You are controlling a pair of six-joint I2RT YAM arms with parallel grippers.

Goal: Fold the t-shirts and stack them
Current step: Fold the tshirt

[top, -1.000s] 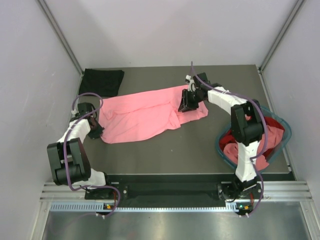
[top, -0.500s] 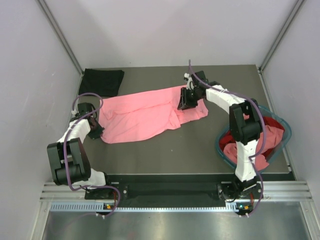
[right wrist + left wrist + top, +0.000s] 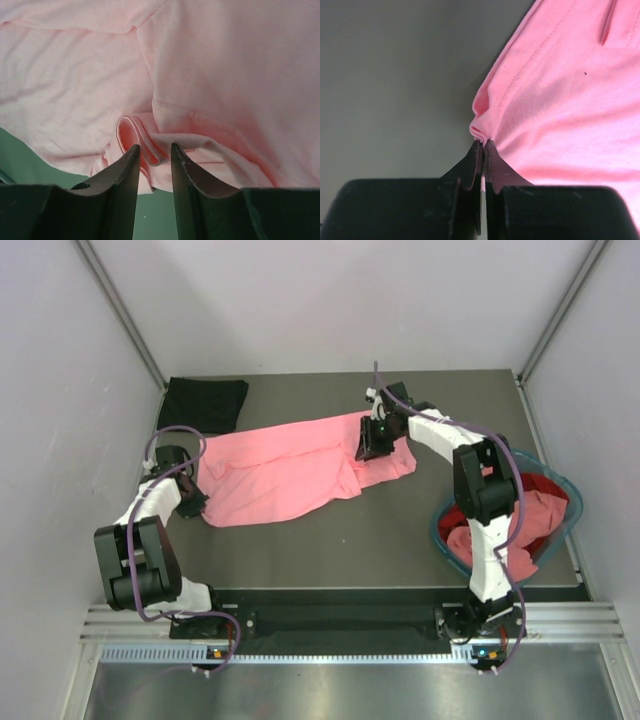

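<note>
A salmon pink t-shirt (image 3: 280,465) lies spread and rumpled across the middle of the table. My left gripper (image 3: 192,502) is at its near left corner, shut on a pinched bit of the pink hem (image 3: 480,131), the fingertips (image 3: 483,143) pressed together. My right gripper (image 3: 372,447) hangs low over the shirt's far right end. Its jaws (image 3: 153,148) stand open, apart around a rolled fold of the pink hem (image 3: 145,142). A black t-shirt (image 3: 205,403) lies folded at the far left corner. A red t-shirt (image 3: 545,485) is in the basket.
The round teal basket (image 3: 440,532) stands at the right edge beside the right arm, holding red cloth and more pink cloth (image 3: 500,535). Pale walls close in the table on the left, right and back.
The right gripper has shifted slightly left and farther away over the shirt's right end. The left arm and the pink shirt have stayed put.
</note>
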